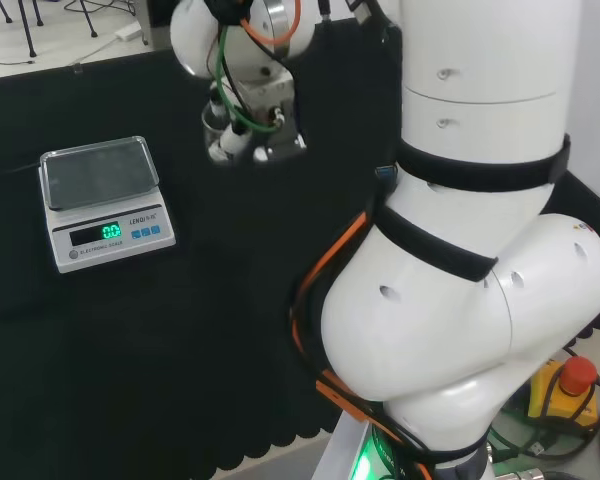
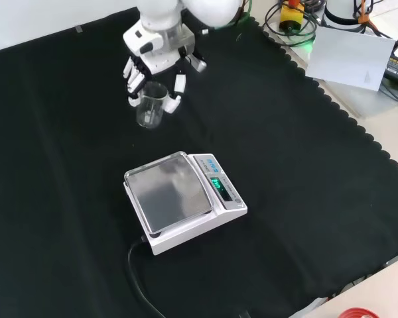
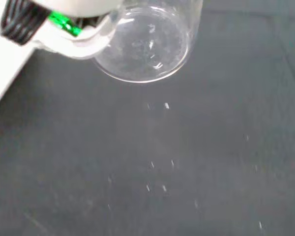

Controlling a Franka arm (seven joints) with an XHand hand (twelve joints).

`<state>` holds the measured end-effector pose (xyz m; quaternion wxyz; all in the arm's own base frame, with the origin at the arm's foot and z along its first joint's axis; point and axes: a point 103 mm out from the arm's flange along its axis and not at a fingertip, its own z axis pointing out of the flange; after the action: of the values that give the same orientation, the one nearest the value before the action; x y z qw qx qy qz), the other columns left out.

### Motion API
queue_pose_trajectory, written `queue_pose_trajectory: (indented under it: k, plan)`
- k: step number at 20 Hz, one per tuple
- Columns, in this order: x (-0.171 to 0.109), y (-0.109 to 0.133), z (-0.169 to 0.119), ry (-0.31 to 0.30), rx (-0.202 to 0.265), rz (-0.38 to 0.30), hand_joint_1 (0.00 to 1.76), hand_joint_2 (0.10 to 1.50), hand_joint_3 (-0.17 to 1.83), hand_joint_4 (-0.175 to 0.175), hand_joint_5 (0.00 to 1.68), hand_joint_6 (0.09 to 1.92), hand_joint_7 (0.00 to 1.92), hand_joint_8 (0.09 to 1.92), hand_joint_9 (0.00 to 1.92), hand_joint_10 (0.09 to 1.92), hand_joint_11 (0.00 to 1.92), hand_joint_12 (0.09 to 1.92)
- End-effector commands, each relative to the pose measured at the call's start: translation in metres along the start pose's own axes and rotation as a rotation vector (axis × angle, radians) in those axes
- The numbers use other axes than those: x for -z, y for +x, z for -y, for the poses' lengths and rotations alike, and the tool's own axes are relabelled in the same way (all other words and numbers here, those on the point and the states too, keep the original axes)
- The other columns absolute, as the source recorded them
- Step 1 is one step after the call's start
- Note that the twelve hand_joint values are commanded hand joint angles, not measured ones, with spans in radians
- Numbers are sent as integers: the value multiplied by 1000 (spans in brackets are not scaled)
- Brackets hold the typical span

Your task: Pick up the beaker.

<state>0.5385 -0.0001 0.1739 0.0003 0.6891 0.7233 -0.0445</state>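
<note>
I see the beaker [image 2: 150, 108] as a small, clear, empty glass cylinder with a round base, held up beyond the scale [image 2: 184, 198] in the front view. My hand [image 2: 158, 63] has its fingers [image 2: 176, 85] curled round the rim on both sides.

Obstacle: scale [image 2: 184, 201], on the cloth [image 2: 305, 165] nearer the front camera than the hand [image 2: 152, 63], well apart from it. Beaker [image 2: 149, 109] between the fingers [image 2: 174, 86]. Bare cloth on every other side of the hand.
</note>
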Motion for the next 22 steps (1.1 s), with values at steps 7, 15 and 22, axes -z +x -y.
queue_pose_trajectory:
  k: [7, 15, 22]
  plan:
    - [44, 109, -25, -48, 162, 30, 1040, 955, 259, 175, 1018, 972, 986, 1046, 1198, 571, 863, 1188]
    - [34, 154, -49, -27, 253, 34, 1050, 954, 235, 175, 1044, 930, 1015, 1039, 1215, 567, 870, 1184]
    - [10, 186, -62, 30, 317, 48, 1052, 953, 234, 175, 1049, 924, 1020, 1038, 1220, 566, 872, 1183]
